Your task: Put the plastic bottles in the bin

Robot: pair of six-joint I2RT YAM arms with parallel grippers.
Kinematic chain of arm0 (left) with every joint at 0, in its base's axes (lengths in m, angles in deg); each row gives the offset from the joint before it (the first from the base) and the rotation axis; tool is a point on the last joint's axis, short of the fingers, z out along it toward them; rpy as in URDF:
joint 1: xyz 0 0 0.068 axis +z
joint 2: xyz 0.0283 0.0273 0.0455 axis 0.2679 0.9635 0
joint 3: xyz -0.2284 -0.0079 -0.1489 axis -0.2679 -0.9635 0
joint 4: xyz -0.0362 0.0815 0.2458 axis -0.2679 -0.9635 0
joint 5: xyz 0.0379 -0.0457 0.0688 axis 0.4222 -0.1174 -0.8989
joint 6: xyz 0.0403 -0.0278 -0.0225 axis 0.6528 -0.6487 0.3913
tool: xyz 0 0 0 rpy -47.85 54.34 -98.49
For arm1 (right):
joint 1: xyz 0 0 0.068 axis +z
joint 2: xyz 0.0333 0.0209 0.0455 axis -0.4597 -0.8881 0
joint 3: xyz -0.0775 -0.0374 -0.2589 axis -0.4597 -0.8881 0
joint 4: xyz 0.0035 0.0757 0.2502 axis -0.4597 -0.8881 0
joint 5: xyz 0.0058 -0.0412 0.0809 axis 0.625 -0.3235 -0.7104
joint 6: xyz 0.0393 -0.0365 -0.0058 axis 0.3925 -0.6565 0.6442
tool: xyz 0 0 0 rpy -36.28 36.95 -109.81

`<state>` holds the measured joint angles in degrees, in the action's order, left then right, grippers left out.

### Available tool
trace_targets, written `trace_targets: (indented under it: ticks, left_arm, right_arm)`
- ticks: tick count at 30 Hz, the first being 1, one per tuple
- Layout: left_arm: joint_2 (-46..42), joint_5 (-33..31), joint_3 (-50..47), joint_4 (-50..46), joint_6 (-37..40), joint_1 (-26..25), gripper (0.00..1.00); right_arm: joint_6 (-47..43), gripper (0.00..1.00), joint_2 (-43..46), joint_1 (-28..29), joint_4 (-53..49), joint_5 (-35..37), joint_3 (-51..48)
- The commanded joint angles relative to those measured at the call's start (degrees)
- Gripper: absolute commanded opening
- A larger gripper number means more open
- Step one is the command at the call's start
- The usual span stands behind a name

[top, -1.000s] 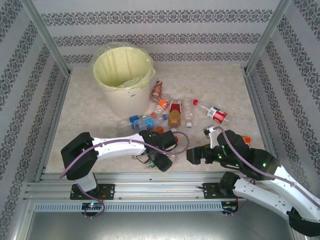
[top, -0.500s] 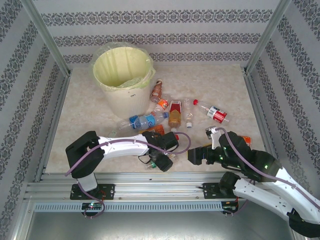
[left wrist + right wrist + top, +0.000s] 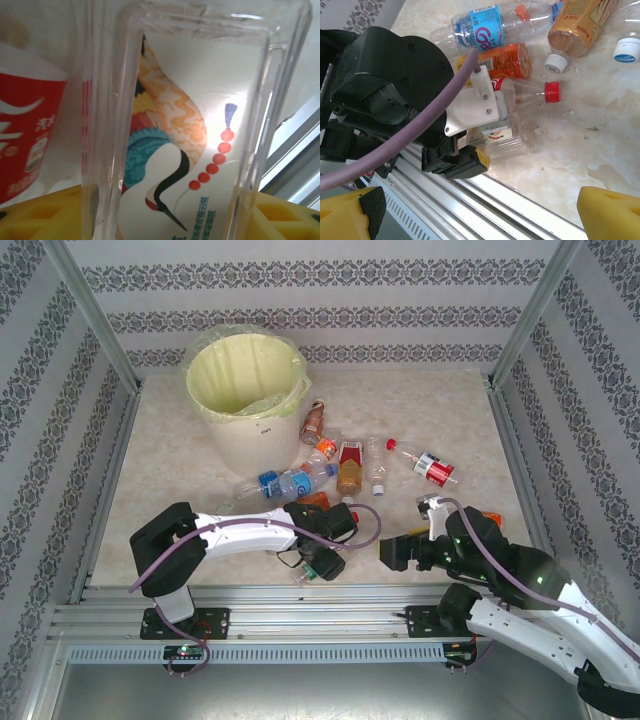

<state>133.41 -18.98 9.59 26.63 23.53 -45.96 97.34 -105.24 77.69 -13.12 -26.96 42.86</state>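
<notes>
While my left jaws close around the crane-label bottle point(image 3: 190, 125) at lower centre, right jaws hang wide and empty at lower right | bin point(image 3: 250, 440): upper left | tip: squeeze gently, lift straight off bench point(image 3: 180, 490) before swinging.

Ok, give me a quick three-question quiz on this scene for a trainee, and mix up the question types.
1. True or false: the bin stands upright at the far left of the table.
2. Which bottle sits between the fingers of the left gripper? A) a red-labelled bottle; B) the clear square bottle with a crane on its label; C) a blue-labelled bottle.
3. Is the right gripper open or shut?

Key: 1 true; 2 B; 3 open.
</notes>
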Motion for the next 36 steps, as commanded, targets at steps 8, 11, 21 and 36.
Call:
trace_targets:
  ticks: [8, 11, 21, 36]
  left_arm:
    - [-7.46, 8.04, 9.36, -1.38, -4.65, 3.7, 0.58]
    - [-9.35, 10.88, 12.13, -0.61, -6.47, 6.48, 0.58]
    - [-10.48, 12.75, 30.64, -7.21, -7.66, 17.54, 0.57]
    - [-6.82, 12.07, 55.8, -11.69, -11.94, 35.99, 0.54]
  right_arm:
    - [-0.17, 0.98, 2.62, -0.6, 5.78, 1.47, 6.97]
    - [-1.36, 0.98, 2.2, -0.53, 8.24, 1.71, 9.71]
    - [-6.14, 0.98, -2.5, -0.58, 14.0, 4.49, 17.68]
    - [-9.99, 0.98, -9.81, -0.6, 17.03, 6.93, 24.13]
